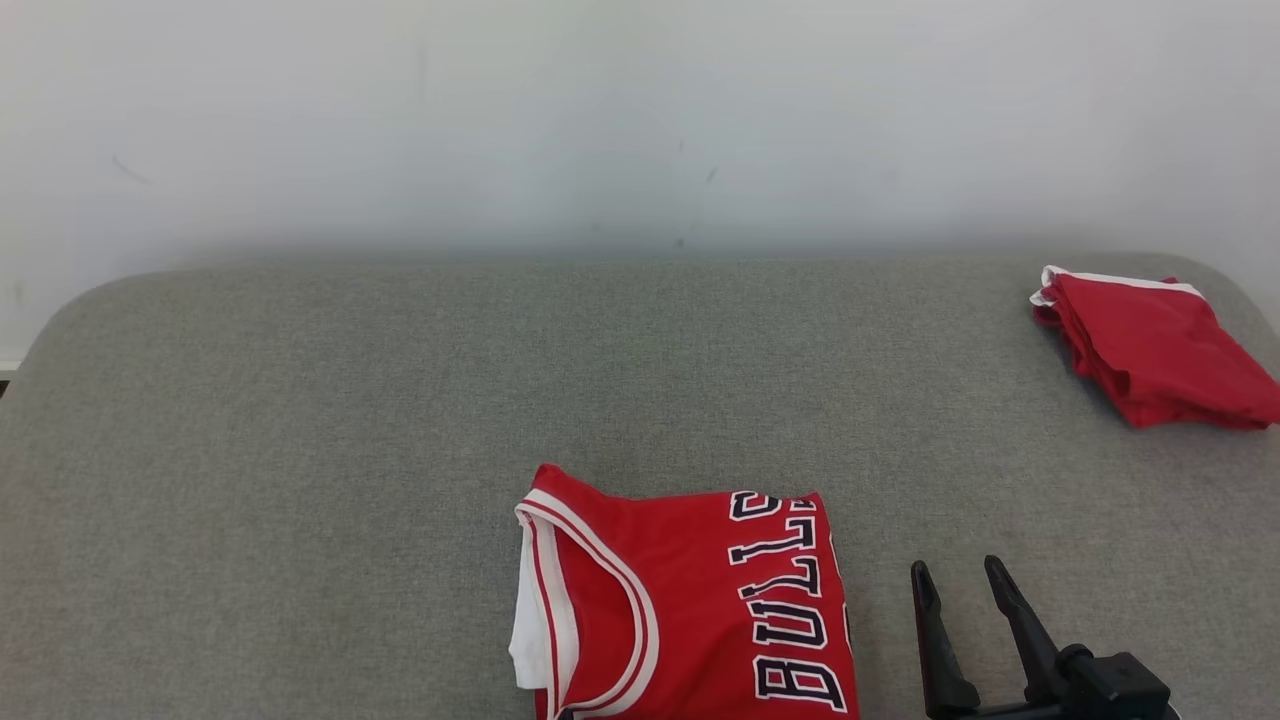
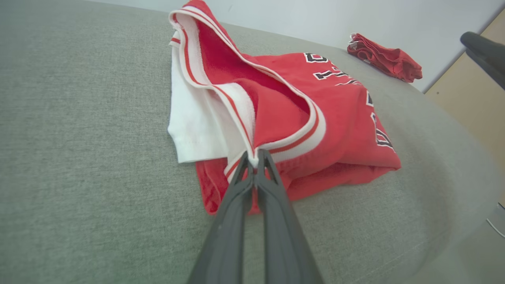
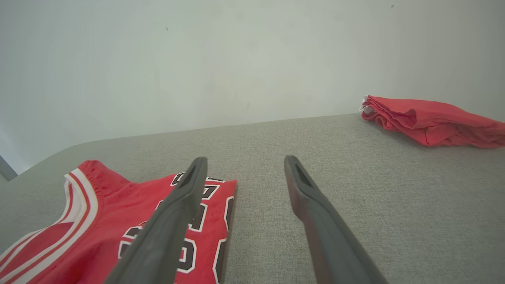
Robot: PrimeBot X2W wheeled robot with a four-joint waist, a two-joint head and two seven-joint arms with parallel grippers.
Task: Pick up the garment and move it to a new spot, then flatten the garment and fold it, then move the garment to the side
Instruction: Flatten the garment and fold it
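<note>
Grey fabric surface (image 1: 300, 400), perhaps a bed, meets a white wall (image 1: 640, 120).

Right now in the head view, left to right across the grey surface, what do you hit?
Bulls jersey → right gripper, fingers apart → folded red garment at the far right edge.

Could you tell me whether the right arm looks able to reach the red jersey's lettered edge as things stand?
Probably yes: the right end effector is open, just beside the jersey, with only bare grey surface between them.
</note>
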